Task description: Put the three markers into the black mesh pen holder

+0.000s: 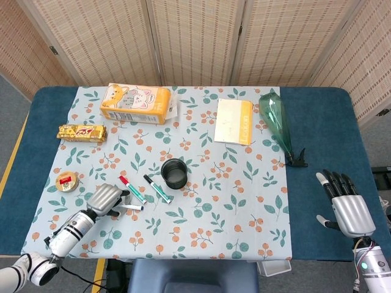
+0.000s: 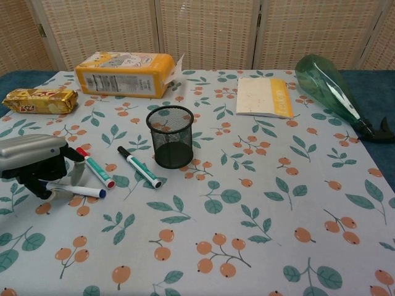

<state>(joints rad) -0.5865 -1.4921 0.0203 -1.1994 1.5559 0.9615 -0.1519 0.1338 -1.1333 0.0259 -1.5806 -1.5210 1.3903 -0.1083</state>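
The black mesh pen holder [image 1: 175, 173] [image 2: 170, 137] stands upright mid-table. Left of it lie a black-capped green marker [image 1: 157, 188] [image 2: 139, 167] and a red-capped marker [image 1: 131, 189] [image 2: 95, 168], side by side. A white marker with a blue cap [image 1: 131, 208] [image 2: 75, 189] lies flat nearer the front. My left hand [image 1: 105, 200] [image 2: 34, 163] is low on the table with its fingers curled over that marker's white end, which runs between thumb and fingers. My right hand [image 1: 347, 207] hovers off to the far right, fingers spread, holding nothing.
An orange tissue pack [image 1: 135, 104], a gold snack bar [image 1: 82, 132] and a round tin [image 1: 66, 181] sit on the left. A notepad [image 1: 234, 121] and a green glass bottle [image 1: 278, 122] lie at the back right. The floral cloth [image 1: 232, 207] covers the table's middle.
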